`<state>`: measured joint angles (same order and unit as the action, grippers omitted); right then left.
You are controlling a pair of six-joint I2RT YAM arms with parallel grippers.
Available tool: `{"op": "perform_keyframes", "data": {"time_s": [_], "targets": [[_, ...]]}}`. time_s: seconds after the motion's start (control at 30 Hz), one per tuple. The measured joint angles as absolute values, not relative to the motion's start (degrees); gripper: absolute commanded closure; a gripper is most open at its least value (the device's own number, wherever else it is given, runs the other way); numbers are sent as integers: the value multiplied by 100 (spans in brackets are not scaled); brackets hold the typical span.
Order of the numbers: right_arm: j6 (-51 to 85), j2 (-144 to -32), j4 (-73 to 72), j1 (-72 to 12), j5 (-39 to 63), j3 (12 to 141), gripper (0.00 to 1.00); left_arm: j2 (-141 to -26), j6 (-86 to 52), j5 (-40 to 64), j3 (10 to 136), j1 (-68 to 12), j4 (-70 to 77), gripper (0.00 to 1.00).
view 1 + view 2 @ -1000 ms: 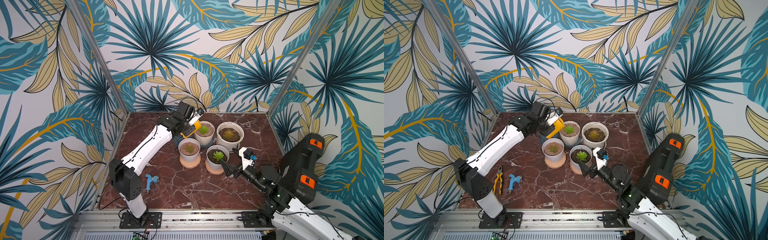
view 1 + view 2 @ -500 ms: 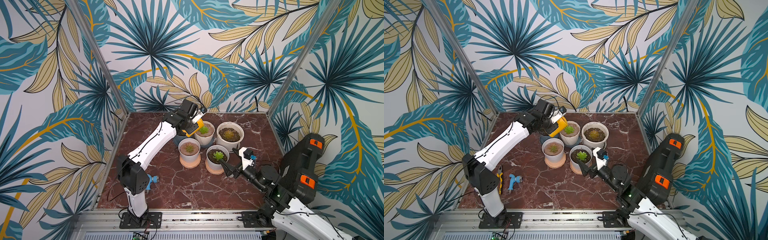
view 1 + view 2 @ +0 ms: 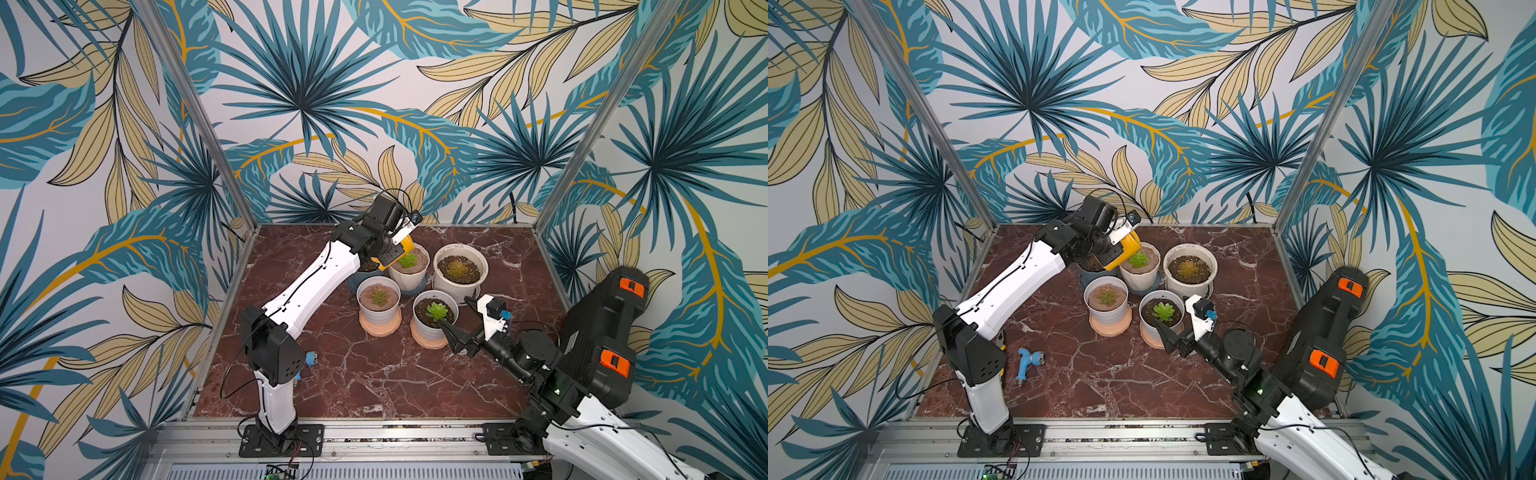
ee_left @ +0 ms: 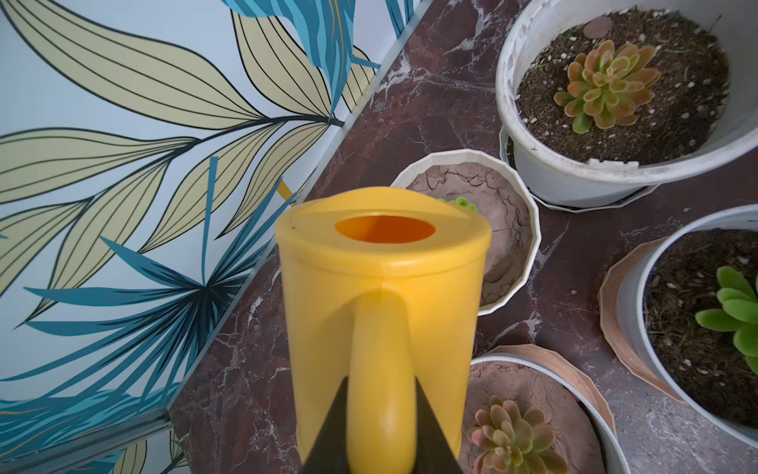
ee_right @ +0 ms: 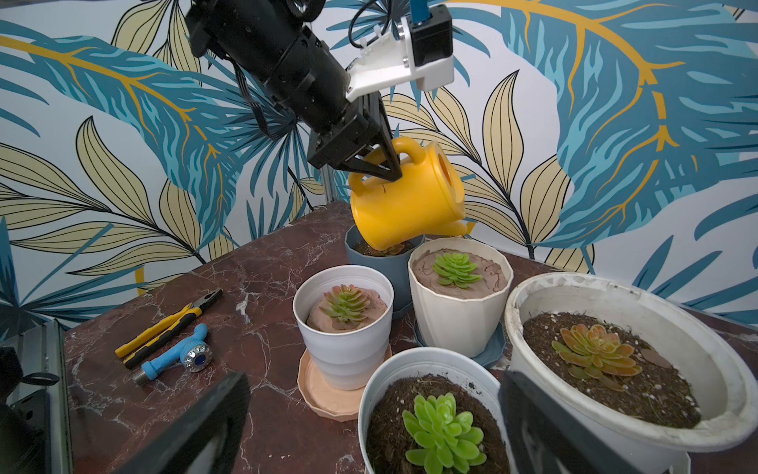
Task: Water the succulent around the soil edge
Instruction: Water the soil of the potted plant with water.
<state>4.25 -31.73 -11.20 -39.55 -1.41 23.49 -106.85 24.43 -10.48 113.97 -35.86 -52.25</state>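
My left gripper (image 5: 381, 168) is shut on the handle of a yellow watering can (image 5: 406, 205). The can (image 3: 401, 251) is tilted, and its spout reaches over the far rim of a cream faceted pot (image 5: 459, 316). In that pot a green succulent (image 5: 455, 269) grows in cracked brown soil. In the left wrist view the can (image 4: 381, 279) hides most of this succulent (image 4: 459, 204). My right gripper (image 5: 373, 381) is open and empty, low at a front pot with a bright green succulent (image 5: 443, 431).
A large white pot (image 3: 459, 291) holds a reddish succulent, a white pot on a peach saucer (image 3: 379, 316) stands front left, and a blue-grey pot (image 5: 369, 262) sits under the can. Pliers (image 5: 168, 324) and a blue hose nozzle (image 5: 176, 357) lie left. Patterned walls close three sides.
My left arm has swung right, carrying the can further over the cream pot and tipping it more. The right arm has not moved.
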Motion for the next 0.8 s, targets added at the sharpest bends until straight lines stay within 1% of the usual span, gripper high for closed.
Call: {"op": "perform_keyframes", "data": {"time_s": [0.23, 0.53, 0.8], "targets": [[425, -3173, -1098, -3955, -143, 2353, 0, -10812, 2550, -1098, 11622, -3837, -5262, 100], [423, -3151, -1083, -3953, -143, 2355, 1, -11170, 2644, -1249, 11747, -3854, -5378, 100], [423, -3120, -1081, -3955, -143, 2355, 0, -11187, 2639, -1310, 11760, -3933, -5376, 100]]}}
